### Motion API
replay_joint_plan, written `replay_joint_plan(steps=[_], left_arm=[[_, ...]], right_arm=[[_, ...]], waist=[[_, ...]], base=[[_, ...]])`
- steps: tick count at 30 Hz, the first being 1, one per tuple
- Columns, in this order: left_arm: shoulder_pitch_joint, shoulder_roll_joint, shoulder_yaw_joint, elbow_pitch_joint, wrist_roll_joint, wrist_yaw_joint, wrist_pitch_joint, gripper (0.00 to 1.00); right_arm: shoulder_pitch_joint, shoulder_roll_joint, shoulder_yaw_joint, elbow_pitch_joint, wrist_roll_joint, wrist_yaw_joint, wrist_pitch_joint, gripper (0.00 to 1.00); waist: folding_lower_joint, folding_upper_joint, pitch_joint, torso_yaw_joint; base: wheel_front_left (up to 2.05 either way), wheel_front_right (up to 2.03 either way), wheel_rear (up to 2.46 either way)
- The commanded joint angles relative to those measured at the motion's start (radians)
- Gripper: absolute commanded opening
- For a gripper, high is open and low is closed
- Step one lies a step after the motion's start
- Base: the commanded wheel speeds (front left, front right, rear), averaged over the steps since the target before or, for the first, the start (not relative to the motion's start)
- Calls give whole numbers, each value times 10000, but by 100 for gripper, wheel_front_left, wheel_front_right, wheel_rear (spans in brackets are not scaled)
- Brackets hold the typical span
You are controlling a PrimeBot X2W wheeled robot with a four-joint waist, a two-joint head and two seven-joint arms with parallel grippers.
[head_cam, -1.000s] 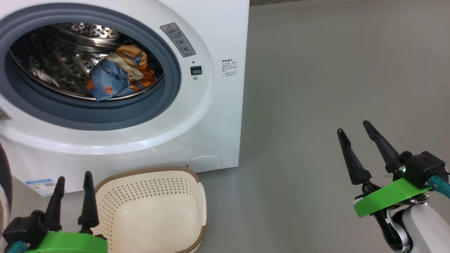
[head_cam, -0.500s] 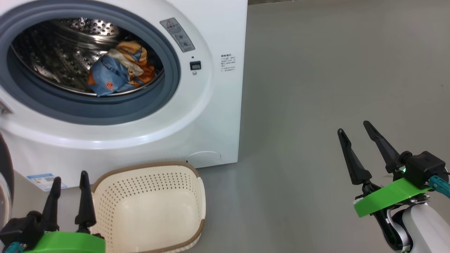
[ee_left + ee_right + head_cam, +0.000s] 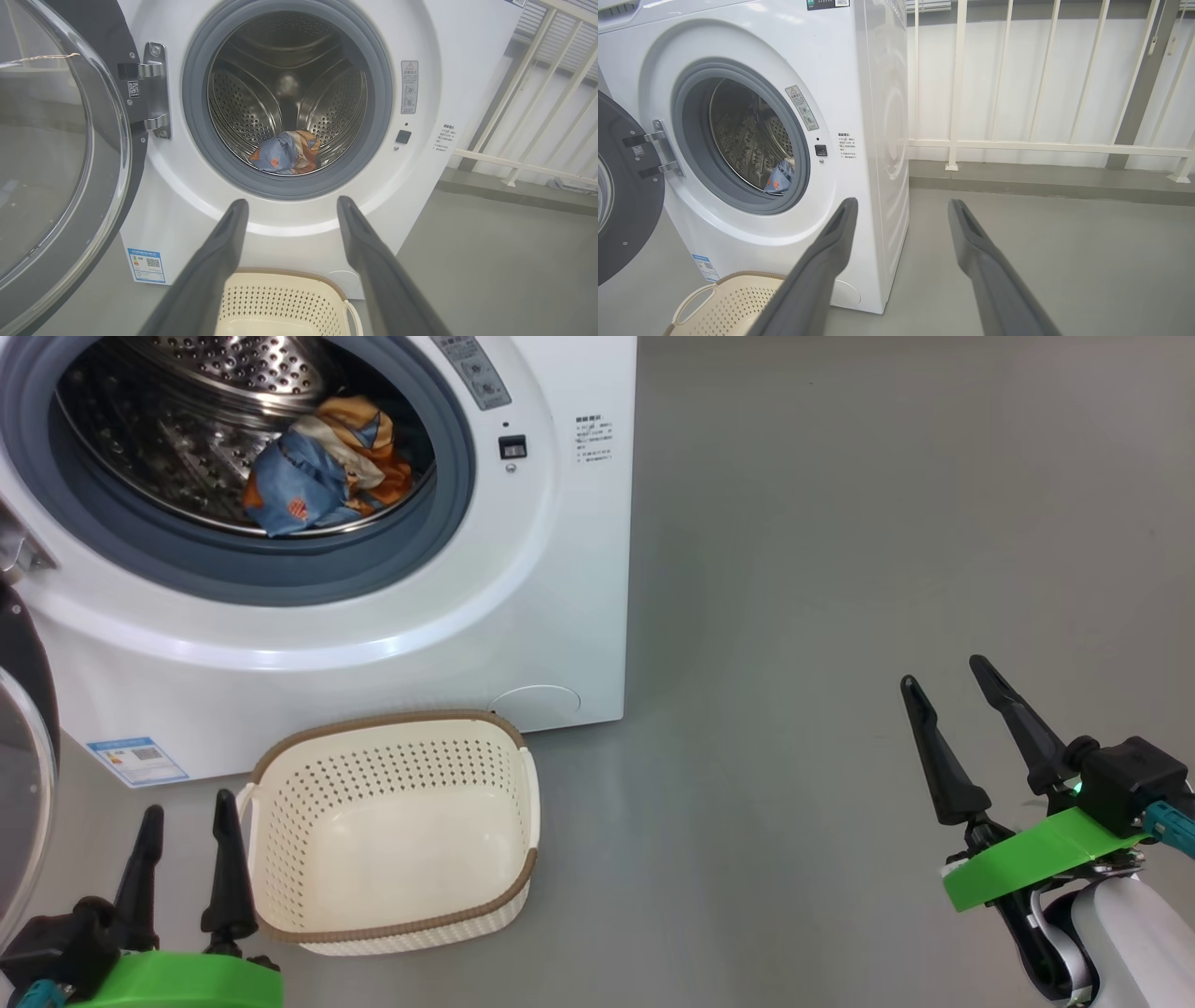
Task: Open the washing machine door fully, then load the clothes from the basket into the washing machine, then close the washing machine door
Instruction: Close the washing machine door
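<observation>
The washing machine stands with its door swung wide to the left on its hinge. The clothes, a blue and orange bundle, lie at the bottom front of the steel drum, just behind the grey gasket. The basket sits on the grey floor just in front of the machine, its cream bottom showing. The left pincer hovers just beside the basket's left wall, jaws wide and gripping nothing, with the clothes well apart from it, up inside the drum. The right pincer hangs over the floor, well to the right of basket and machine, likewise spread wide and empty.
</observation>
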Motion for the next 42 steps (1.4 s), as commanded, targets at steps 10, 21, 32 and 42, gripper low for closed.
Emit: replay_joint_plan(steps=[10, 21, 32, 42], left_arm=[[-191, 207, 333, -235, 182, 3, -63, 100], [-275, 231, 290, -198, 367, 148, -63, 100], [-215, 160, 209, -343, 660, 345, -63, 100], [-45, 118, 271, -322, 720, 493, -63, 100]], right_arm=[[166, -97, 114, -221, -5, 46, -78, 100], [170, -119, 120, -174, 16, 46, -78, 100], [181, -101, 281, -72, 97, 46, -78, 100], [163, -181, 480, 14, 146, 46, -78, 100]], waist=[[1, 0, -70, 41], [1, 0, -68, 221], [1, 0, -163, 1258], [1, 0, -313, 2621]], base=[[-6, 6, 0], [0, 0, 0], [0, 0, 0], [0, 0, 0]])
